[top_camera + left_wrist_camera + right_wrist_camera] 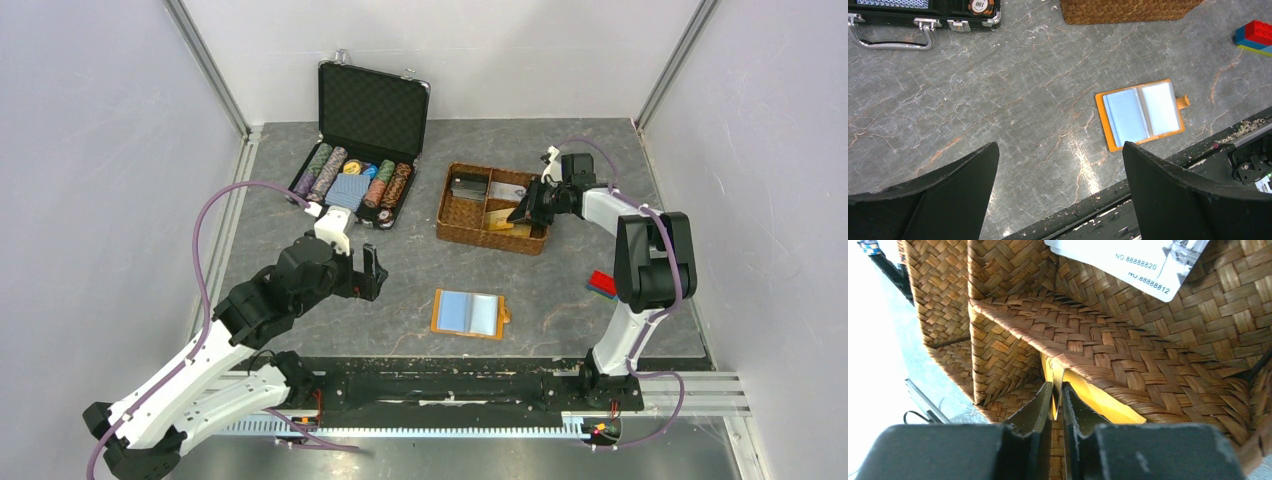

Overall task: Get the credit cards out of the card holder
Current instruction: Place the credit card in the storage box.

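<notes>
- right jaws: narrow slit around the yellow credit card's (1098, 399) edge, inside the basket (1148, 355); pinching or released, cannot tell.
- left jaws: released wide above the table (998, 90).
- card holder (470, 313): open, near front edge.
- Advice: free the card fully, then lift straight up.

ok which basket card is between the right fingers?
The orange-yellow card, between the right gripper's fingertips beside the woven divider; the white numbered card lies beyond that divider, clear of the fingers.

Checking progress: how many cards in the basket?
4 in the basket: grey card back-left, pale card back-right, two yellow cards front-right, one between the fingers of the right gripper. Stacked ones may be hidden.
</notes>
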